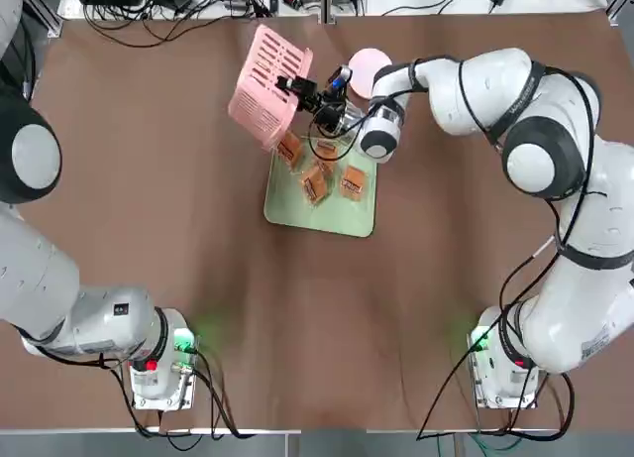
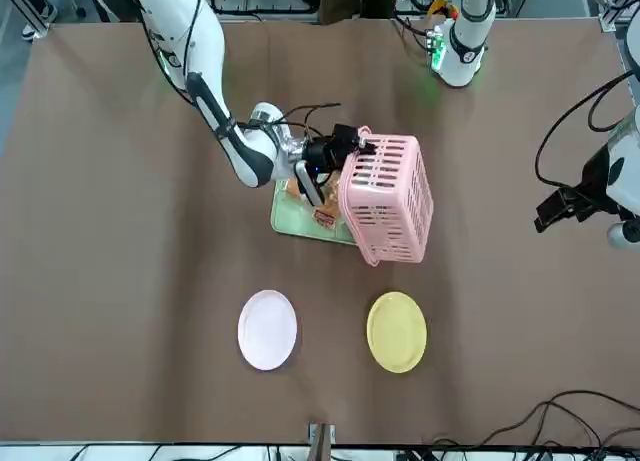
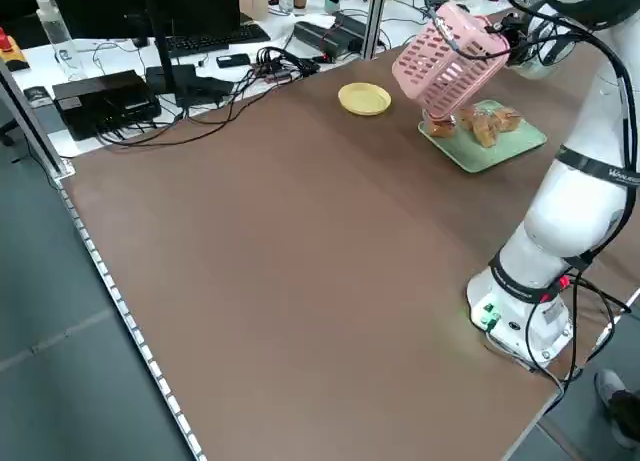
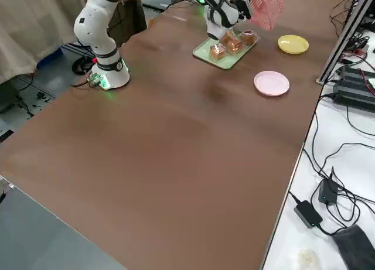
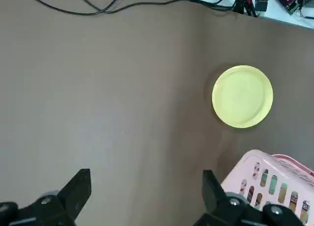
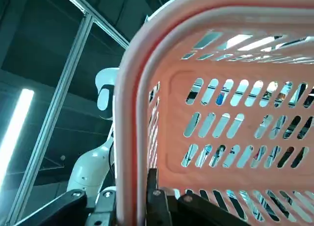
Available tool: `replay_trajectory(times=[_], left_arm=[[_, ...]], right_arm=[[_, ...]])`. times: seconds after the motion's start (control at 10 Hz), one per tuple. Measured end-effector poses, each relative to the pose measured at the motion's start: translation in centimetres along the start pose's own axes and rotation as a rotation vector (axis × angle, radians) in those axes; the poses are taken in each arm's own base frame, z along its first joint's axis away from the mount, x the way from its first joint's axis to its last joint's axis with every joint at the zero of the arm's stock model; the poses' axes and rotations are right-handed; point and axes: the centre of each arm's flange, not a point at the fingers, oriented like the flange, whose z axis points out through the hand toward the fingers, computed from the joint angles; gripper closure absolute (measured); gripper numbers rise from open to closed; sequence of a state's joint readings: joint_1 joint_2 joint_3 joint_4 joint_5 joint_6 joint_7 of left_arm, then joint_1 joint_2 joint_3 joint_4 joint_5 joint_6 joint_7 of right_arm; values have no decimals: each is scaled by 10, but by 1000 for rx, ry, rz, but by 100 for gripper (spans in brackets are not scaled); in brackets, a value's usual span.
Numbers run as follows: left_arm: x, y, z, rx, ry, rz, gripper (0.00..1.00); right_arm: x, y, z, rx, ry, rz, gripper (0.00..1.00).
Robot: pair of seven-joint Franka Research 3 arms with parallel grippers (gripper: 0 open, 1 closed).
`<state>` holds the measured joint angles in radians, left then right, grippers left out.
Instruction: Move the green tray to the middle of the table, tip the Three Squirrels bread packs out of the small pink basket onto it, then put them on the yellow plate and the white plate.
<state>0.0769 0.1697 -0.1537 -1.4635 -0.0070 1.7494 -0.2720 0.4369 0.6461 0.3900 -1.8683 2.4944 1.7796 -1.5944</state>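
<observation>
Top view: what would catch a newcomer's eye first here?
The small pink basket, tipped in the air in the right end effector near the table's middle. Beneath it, four bread packs lie on the green tray; the yellow plate and white plate sit beyond, empty.

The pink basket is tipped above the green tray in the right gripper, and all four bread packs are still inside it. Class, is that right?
Not quite. The right gripper does hold the pink basket tipped above the green tray, but the top view shows the four bread packs lying on the tray.
</observation>
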Motion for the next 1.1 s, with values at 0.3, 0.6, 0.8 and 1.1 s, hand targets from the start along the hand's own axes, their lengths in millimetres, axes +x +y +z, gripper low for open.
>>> replay_trajectory(times=[0.3, 0.6, 0.8, 1.1], left_arm=[[1, 20, 19, -7, -13, 33, 0], [-4, 76, 76, -22, -92, 122, 0], [-27, 136, 110, -23, -152, 220, 0], [-86, 241, 165, -23, -214, 373, 0]], right_arm=[[36, -61, 21, -128, 14, 49, 93], [60, -132, 26, -340, 29, 55, 93], [76, -146, 11, -435, -35, 33, 93], [102, -160, -19, -544, -130, 9, 93]])
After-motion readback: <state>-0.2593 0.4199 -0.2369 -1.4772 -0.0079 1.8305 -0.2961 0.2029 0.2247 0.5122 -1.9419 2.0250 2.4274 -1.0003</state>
